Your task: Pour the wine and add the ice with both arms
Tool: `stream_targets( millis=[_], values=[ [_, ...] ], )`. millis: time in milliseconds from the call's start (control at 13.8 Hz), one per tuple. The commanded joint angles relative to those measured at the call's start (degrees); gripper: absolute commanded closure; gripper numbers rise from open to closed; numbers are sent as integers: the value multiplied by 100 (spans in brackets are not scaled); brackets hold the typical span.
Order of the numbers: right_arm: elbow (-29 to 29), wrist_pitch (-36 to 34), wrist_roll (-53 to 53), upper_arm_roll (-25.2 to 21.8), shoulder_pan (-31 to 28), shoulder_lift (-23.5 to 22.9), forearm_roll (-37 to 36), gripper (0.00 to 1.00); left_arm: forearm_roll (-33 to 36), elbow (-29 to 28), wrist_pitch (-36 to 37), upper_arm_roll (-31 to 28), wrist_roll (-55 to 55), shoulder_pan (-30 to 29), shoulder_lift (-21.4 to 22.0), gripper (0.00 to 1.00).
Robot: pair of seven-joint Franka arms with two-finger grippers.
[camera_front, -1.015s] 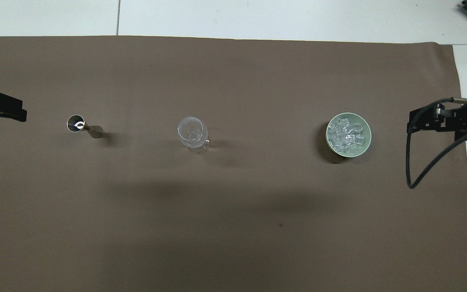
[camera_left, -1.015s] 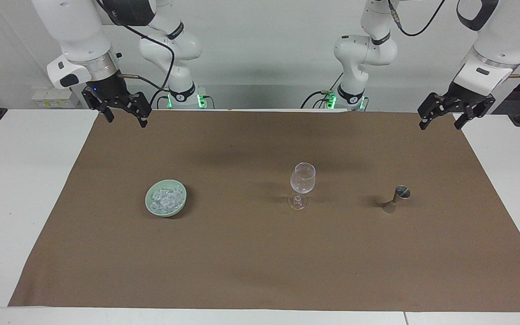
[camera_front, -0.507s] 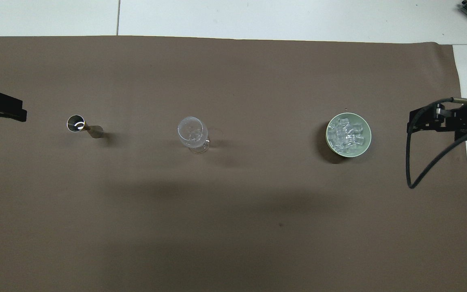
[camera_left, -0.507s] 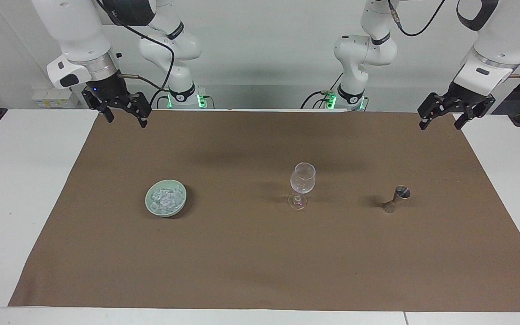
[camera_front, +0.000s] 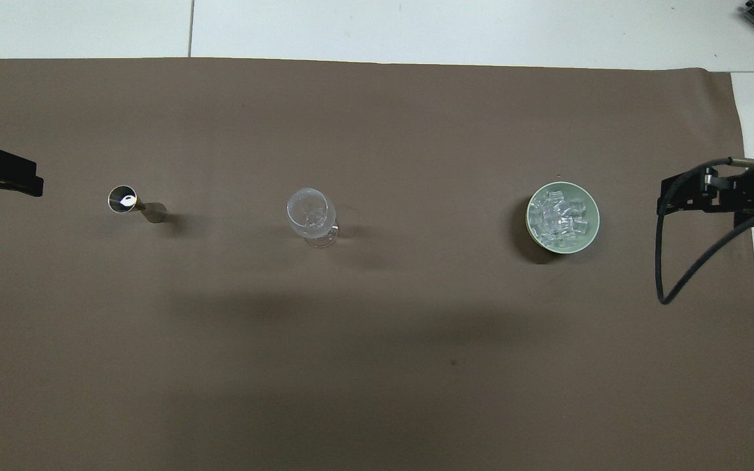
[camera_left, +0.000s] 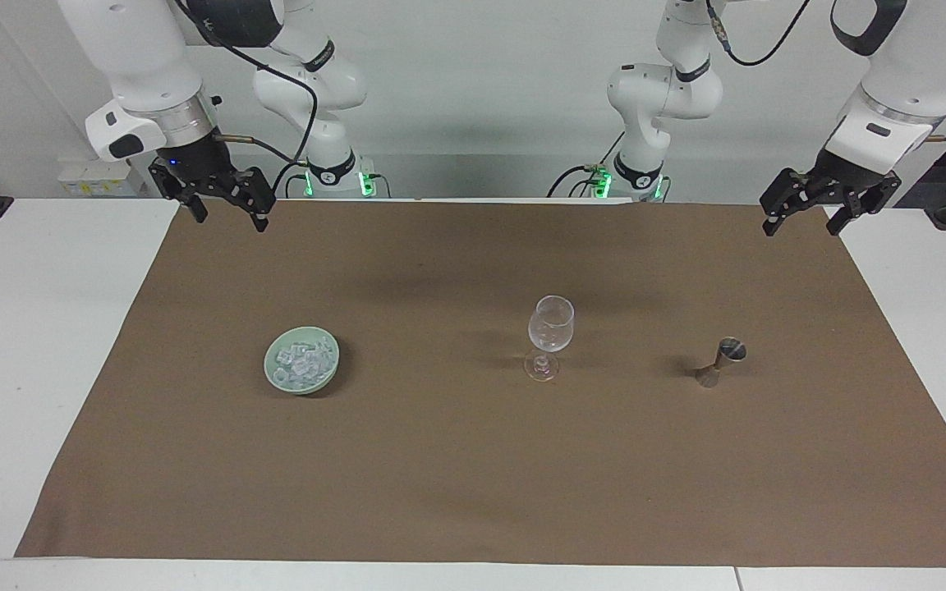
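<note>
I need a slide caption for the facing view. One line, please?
Both arms wait, left gripper and right gripper open above the mat: bowl of ice, wine glass, jigger untouched.

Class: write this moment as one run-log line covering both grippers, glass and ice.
left gripper: open, empty, raised | right gripper: open, empty, raised | wine glass: upright, empty | ice: in green bowl

1. A mat [camera_left: 473,460] covers the middle of the worktop [camera_left: 38,328].
2. On the mat three things stand in a row, well apart: a bowl [camera_left: 276,379] toward the right arm's end, a wine glass [camera_left: 550,335] in the middle, a jigger [camera_left: 720,363] toward the left arm's end.
3. The ice [camera_left: 302,361] lies heaped in the bowl.
4. The right gripper [camera_left: 228,215] hangs over the mat's bowl end; the left gripper [camera_left: 801,223] hangs over the jigger end.
</note>
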State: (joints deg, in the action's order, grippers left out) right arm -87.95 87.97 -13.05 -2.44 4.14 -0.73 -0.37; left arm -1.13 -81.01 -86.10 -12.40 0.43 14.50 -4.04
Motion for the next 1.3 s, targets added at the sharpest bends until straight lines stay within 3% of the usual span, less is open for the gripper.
stream_targets(
  millis=[0,797,1087,1232],
  values=[
    [-108,62,110,-11,-45,82,143,0,17,16,-56,-16,36,0,-18,0],
    [-108,62,110,-11,-45,82,143,0,-71,-248,-942,-60,3266,-675,-352,0],
    [-117,62,110,-11,-45,82,143,0,-1316,-265,-1040,-52,4874,-1238,-755,0],
    [-108,62,110,-11,-45,82,143,0,-2299,-327,-1023,-52,6278,-1694,-1071,0]
  ],
)
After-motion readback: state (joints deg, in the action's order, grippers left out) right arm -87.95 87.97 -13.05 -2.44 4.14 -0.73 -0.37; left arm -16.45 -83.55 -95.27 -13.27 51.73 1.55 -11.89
